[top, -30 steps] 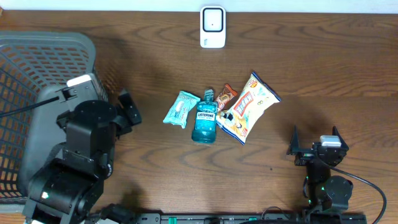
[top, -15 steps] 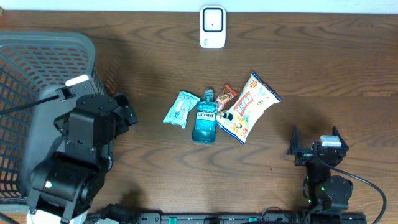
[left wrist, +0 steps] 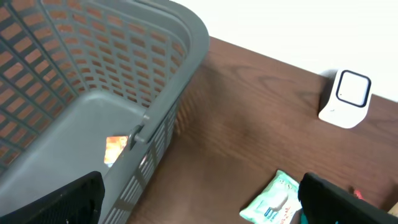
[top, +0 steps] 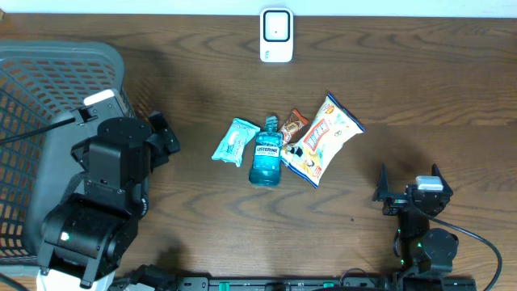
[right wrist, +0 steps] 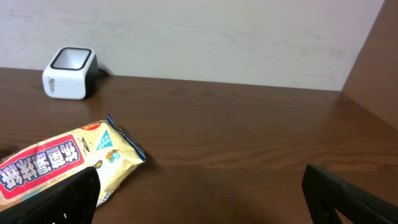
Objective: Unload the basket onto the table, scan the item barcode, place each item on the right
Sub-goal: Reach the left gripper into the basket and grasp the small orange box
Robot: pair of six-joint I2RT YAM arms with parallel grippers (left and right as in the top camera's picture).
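The white barcode scanner (top: 276, 35) stands at the far edge of the table, also seen in the left wrist view (left wrist: 345, 98) and the right wrist view (right wrist: 69, 73). In the middle lie a mint wipes pack (top: 236, 142), a blue mouthwash bottle (top: 266, 155), a brown snack bar (top: 294, 126) and a yellow chips bag (top: 323, 139). My left gripper (left wrist: 200, 202) is open and empty beside the basket, left of the wipes pack (left wrist: 273, 202). My right gripper (right wrist: 199, 199) is open and empty at the near right, right of the chips bag (right wrist: 56, 165).
A large grey mesh basket (top: 48, 89) fills the left side, its rim (left wrist: 155, 124) close under my left wrist. Bare wooden table lies between the items and my right gripper (top: 409, 179). A pale wall runs behind the scanner.
My left arm has shifted slightly to the left and toward the far side, next to the basket. The right arm and the items have not moved.
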